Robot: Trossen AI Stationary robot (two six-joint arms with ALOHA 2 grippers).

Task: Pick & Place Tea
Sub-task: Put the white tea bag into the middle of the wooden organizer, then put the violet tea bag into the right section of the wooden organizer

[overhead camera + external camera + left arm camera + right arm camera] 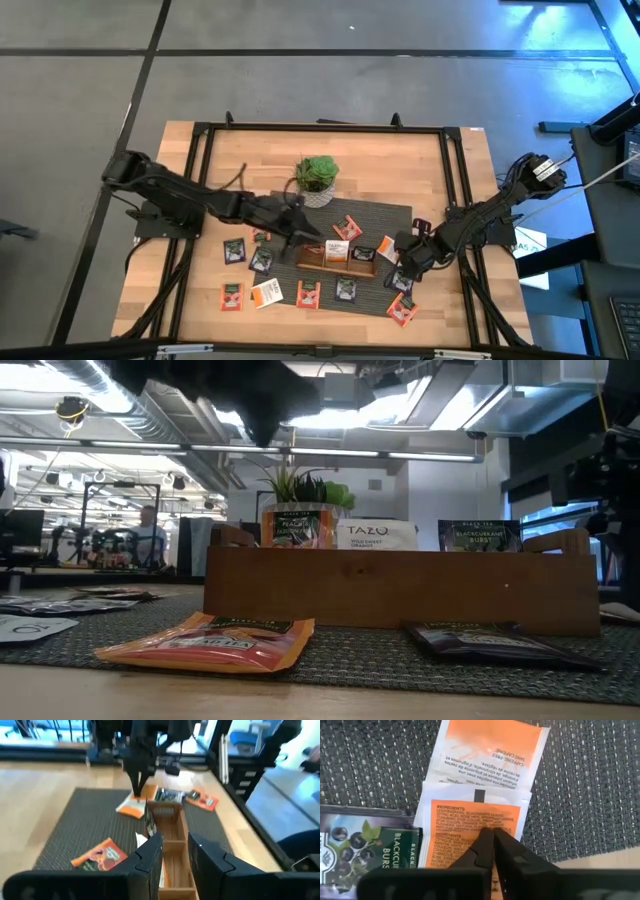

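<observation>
My right gripper (493, 832) stands at the right end of the wooden tray (335, 262), pointing steeply down, shut on a white-and-orange tea sachet (470, 815). That sachet lies on the mat, overlapping another orange sachet (492, 750) and beside a black one (365, 850). My left gripper (175, 847) hovers open over the tray's left end (172, 832); the tray shows through its gap. Three sachets (375, 535) stand upright in the tray. More sachets (268, 292) lie flat around it. My right gripper has its closed fingertips (482, 840) on the sachet's orange printed face (485, 822), near its middle. The fingers come from above, slanting down. They hide whether any of the sachet is caught between them. The sachet lies flat on the mat.
A small potted plant (317, 178) stands behind the tray on the dark woven mat (385, 215). The mat lies on a wooden table (200, 160) inside a black frame (320, 127). Loose sachets cover the mat's near part.
</observation>
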